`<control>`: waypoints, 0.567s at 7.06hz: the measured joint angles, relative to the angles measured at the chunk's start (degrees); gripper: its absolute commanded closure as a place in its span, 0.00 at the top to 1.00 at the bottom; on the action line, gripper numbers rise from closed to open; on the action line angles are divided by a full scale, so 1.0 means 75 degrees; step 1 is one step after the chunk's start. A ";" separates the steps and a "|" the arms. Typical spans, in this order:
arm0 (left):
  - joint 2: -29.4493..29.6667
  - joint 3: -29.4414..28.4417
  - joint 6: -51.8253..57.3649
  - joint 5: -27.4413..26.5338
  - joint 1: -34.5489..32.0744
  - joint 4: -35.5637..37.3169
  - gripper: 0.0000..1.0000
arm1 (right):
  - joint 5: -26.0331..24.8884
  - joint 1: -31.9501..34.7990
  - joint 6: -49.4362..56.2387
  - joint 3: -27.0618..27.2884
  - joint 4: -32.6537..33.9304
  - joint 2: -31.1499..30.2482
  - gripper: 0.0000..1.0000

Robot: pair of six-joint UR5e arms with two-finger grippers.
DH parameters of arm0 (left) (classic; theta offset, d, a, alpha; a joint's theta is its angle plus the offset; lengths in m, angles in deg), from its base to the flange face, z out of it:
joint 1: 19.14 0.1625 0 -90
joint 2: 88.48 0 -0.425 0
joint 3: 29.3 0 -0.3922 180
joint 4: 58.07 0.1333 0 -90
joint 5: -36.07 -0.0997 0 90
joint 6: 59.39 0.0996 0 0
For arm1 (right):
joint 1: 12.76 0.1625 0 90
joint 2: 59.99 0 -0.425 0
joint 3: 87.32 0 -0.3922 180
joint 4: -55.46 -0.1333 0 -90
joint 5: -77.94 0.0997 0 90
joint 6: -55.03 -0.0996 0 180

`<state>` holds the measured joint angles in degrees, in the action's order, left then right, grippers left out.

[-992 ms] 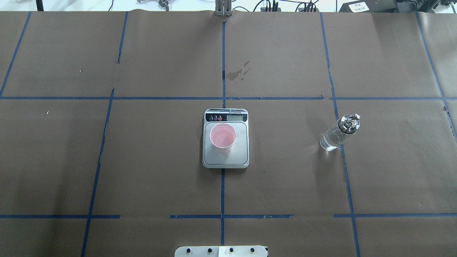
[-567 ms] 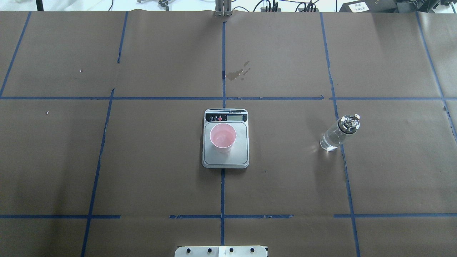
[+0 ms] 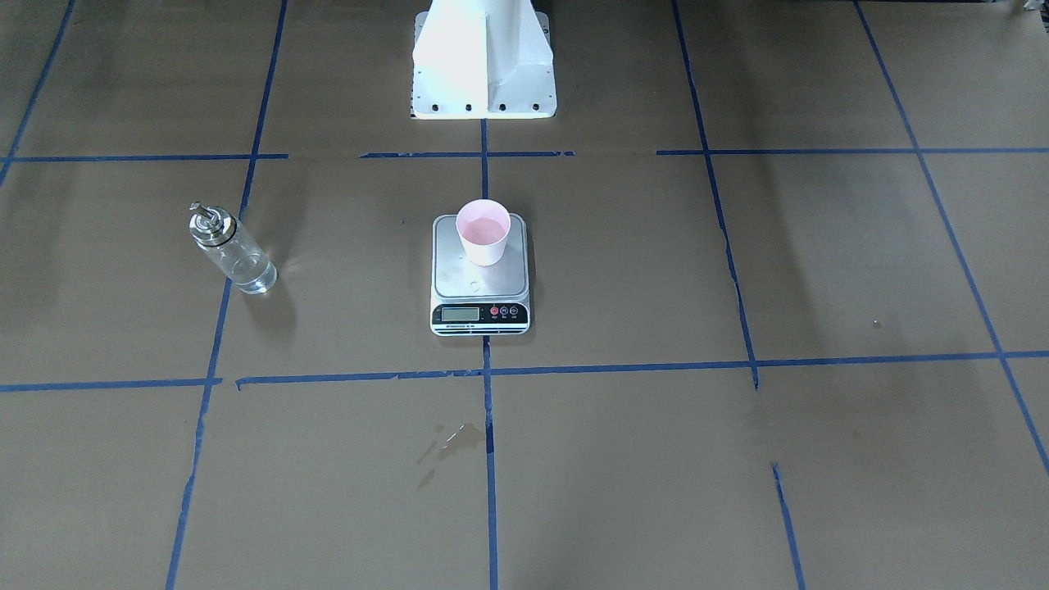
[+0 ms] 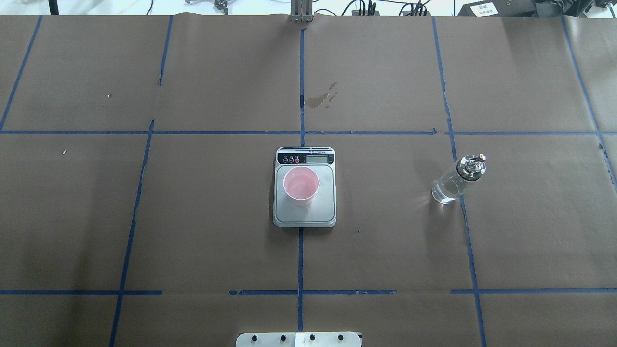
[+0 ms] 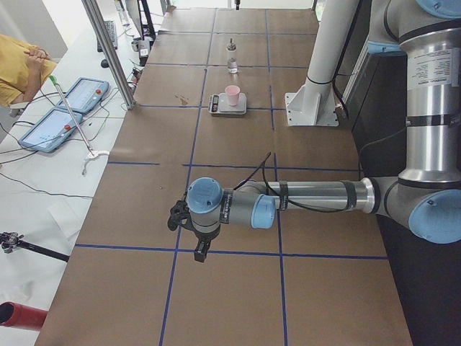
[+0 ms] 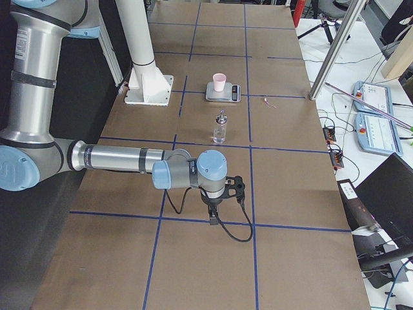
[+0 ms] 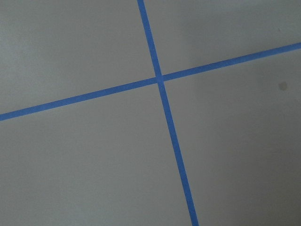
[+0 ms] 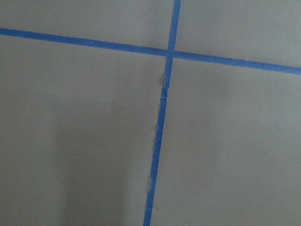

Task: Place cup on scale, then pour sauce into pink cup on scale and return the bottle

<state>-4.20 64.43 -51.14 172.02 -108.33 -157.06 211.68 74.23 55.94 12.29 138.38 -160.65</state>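
The pink cup (image 4: 301, 184) stands upright on the scale (image 4: 324, 212), toward the platform's left rear; it also shows in the front view (image 3: 483, 231). The clear glass bottle (image 4: 455, 180) with its metal spout stands upright on the table right of the scale, holding clear sauce (image 3: 246, 269). Neither gripper is near them. My left gripper (image 5: 200, 252) shows only in the left side view and my right gripper (image 6: 213, 216) only in the right side view, each low over the paper far from the scale. I cannot tell whether they are open or shut. Both wrist views show only blue tape crosses.
Brown paper with a blue tape grid covers the table. A dried stain (image 4: 320, 99) lies beyond the scale. The white robot base (image 3: 483, 65) stands at the robot's side. An operator (image 5: 21, 65) and tablets (image 5: 65, 108) are beside the table.
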 measured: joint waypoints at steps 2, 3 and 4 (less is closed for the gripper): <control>0.0106 0.0067 -0.0006 -0.0008 -0.0018 0.0273 1.00 | -0.0020 0.0012 0.0014 -0.0189 0.0068 0.0250 1.00; 0.0123 0.0105 -0.0002 -0.0009 -0.0032 0.0383 1.00 | -0.0026 0.0014 -0.0004 -0.0278 0.0061 0.0313 1.00; 0.0121 0.0106 -0.0002 -0.0009 -0.0042 0.0404 1.00 | -0.0029 0.0014 -0.0011 -0.0341 0.0040 0.0340 1.00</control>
<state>-3.29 65.23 -51.16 171.95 -108.64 -154.04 211.46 74.33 55.86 9.73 138.68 -158.10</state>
